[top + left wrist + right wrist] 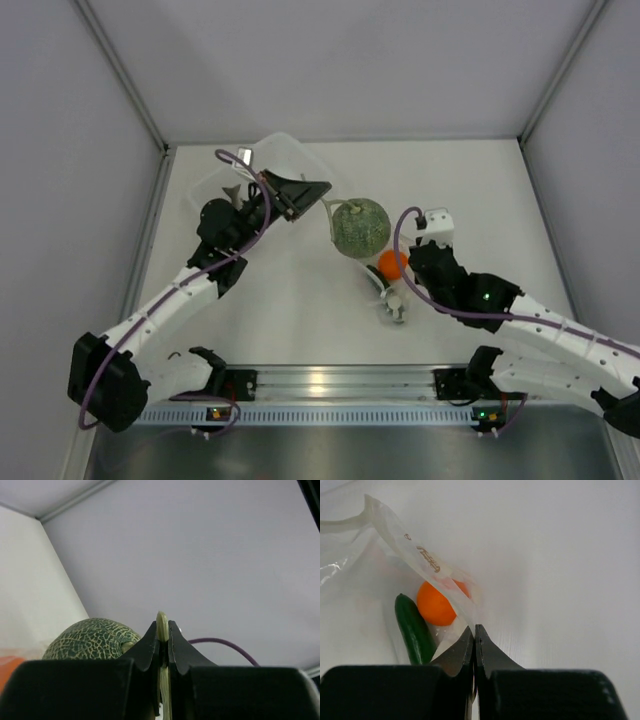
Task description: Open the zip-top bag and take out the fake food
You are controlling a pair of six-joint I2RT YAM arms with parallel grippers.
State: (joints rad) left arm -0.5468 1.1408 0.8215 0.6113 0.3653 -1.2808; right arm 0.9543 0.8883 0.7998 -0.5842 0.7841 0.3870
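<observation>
Slowly lift the green ball away

The left jaws are shut on the thin stem (161,622) of the green ball (92,639). The right jaws pinch the zip-top bag (427,562) by its edge, on the table (560,570). Keep that pinch firm and lift slowly, so the stem does not slip. The orange ball (435,604) and cucumber (412,630) lie inside the bag.

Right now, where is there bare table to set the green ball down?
Bare: the far-right table between the green ball and the right wall; also the near-middle strip between the left arm and the zip-top bag. Crowded: centre, where green ball, orange ball and bag cluster, and the far-left basket.
</observation>
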